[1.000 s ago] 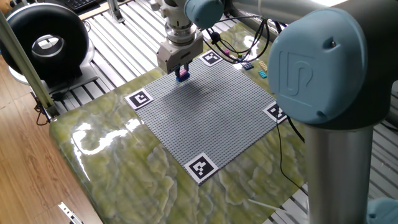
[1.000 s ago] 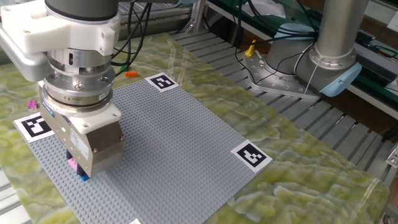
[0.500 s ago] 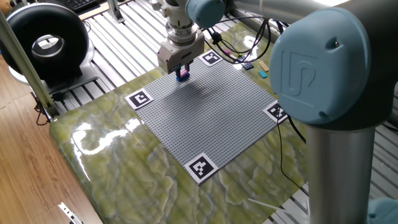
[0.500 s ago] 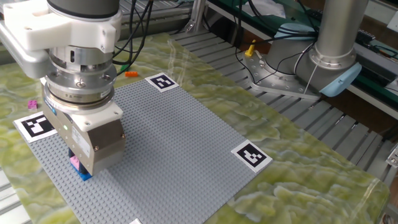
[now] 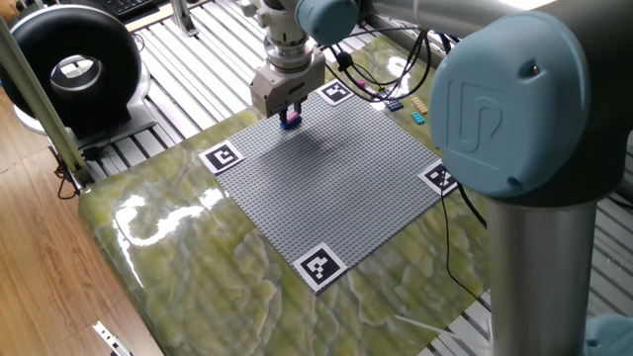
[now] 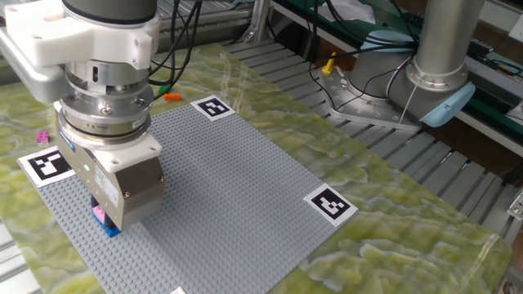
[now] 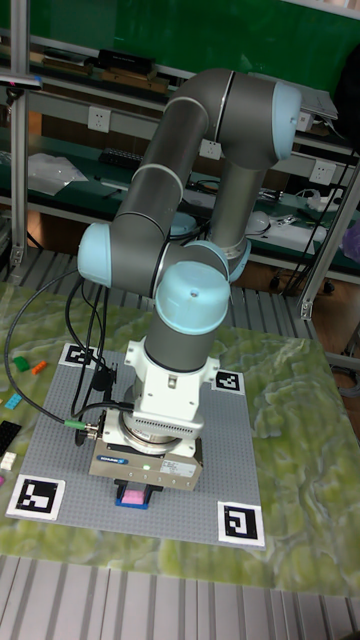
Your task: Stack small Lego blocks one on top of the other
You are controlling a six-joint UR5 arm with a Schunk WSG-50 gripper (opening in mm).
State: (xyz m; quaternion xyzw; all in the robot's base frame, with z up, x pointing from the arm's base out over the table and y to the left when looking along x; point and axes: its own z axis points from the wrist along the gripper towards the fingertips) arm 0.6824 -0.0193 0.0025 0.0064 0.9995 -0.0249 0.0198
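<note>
The magenta-pink block (image 6: 98, 214) sits on top of the blue block (image 6: 111, 231), and the pair stands on the grey baseplate (image 6: 245, 188) near its edge. The tall fixed view shows the same pink block (image 7: 133, 494) over the blue block (image 7: 133, 504). My gripper (image 5: 289, 115) hangs straight over the stack (image 5: 290, 122), one finger on each side of it. The fingers are closed on the pink block. In the other fixed view the gripper body hides most of the fingers.
Fiducial markers (image 5: 222, 156) (image 6: 330, 204) sit at the baseplate corners. Loose bricks lie off the plate: black (image 5: 394, 104), cyan (image 5: 417, 117), orange (image 6: 172, 97), magenta (image 6: 42, 136). Cables (image 7: 40, 330) trail across the table, and a black round device (image 5: 74, 64) stands beyond it.
The gripper barely moved from one second ago to half a second ago, while the stacked blocks stayed on the baseplate. Nothing has moved since.
</note>
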